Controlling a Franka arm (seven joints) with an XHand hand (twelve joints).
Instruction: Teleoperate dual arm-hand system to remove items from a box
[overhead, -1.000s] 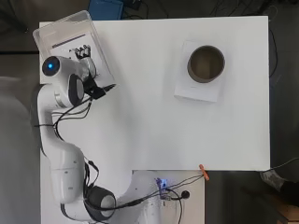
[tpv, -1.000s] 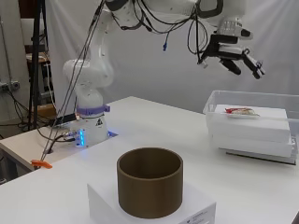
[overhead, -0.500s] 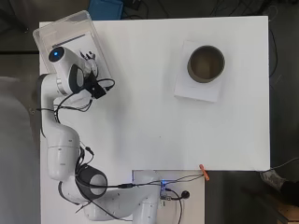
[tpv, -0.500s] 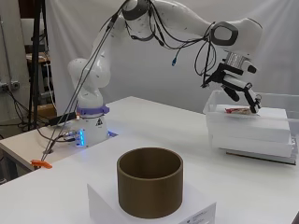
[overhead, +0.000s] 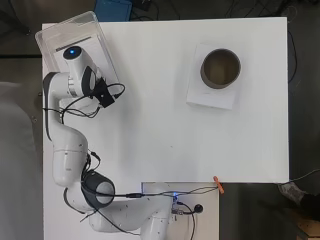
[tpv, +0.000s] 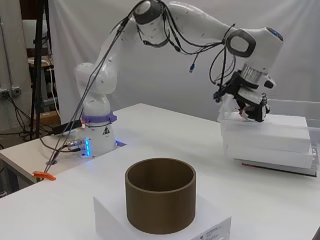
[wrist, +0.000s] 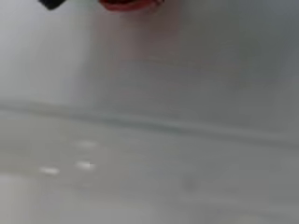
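Compared with the frames a second and half a second ago, the arm has swung down and the hand (tpv: 252, 107) has dropped from above the clear plastic box (overhead: 57, 37) to its near rim, where it sits low against the white contents. Side view: the hand hangs at the box's edge, dark fingers pointing down; whether they are spread, pressed together or pinching anything cannot be told (the wrist and cables cover them). Overhead view: the arm's end lies over the box at the table's (overhead: 160, 125) far left corner, hiding the hand entirely. Wrist view: a red item (wrist: 131, 3) shows at one edge, very close and cut off, over a pale grey surface crossed by a faint ridge. Well apart, near the table's other side, a brown cylindrical ring (overhead: 220, 67) stands upright on a white block (overhead: 200, 95).
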